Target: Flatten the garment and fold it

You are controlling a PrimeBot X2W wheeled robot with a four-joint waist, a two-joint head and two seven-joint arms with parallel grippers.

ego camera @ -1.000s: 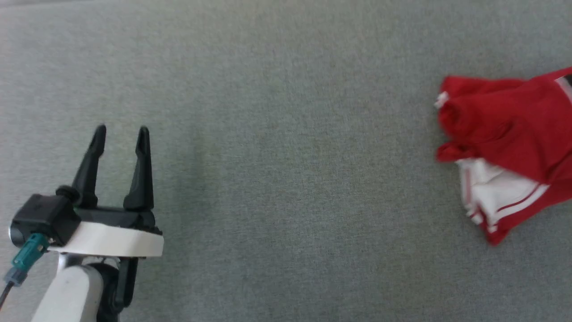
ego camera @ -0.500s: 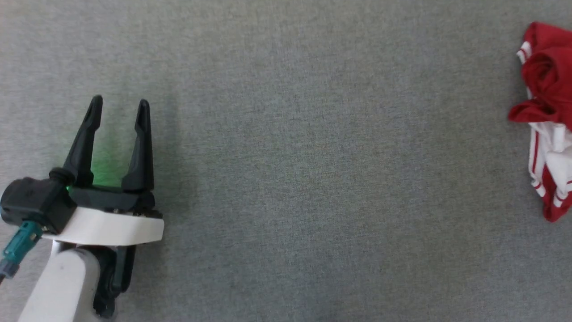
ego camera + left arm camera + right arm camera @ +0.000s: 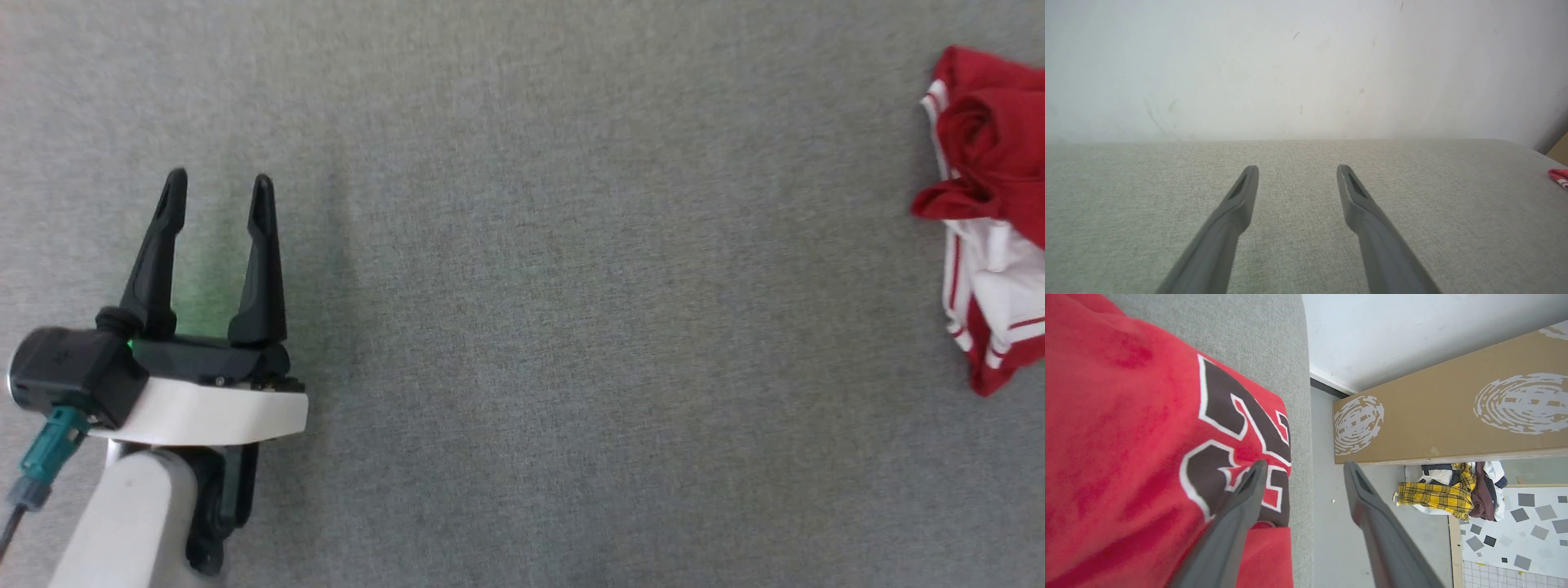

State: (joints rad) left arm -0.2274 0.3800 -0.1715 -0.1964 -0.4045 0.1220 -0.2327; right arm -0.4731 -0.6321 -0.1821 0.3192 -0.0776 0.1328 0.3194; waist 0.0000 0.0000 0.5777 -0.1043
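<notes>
Here the garment (image 3: pixel 996 147) lies bunched; partly cropped.

The left gripper (image 3: pixel 218 181) has two long, black, tapered fingers (image 3: pixel 260 269). Behind it are a white cuff (image 3: pixel 212 412), a pale forearm (image 3: pixel 131 531) and a teal plug (image 3: pixel 49 445).

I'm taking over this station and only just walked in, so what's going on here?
A two-armed robot is working on a red and white shirt, which lies bunched up, not yet flattened or folded, at the right side of a grey cloth surface. The right gripper is open above the shirt's black numerals by the surface's edge, holding nothing. The left gripper is open too, over bare surface well away from the shirt.
</notes>
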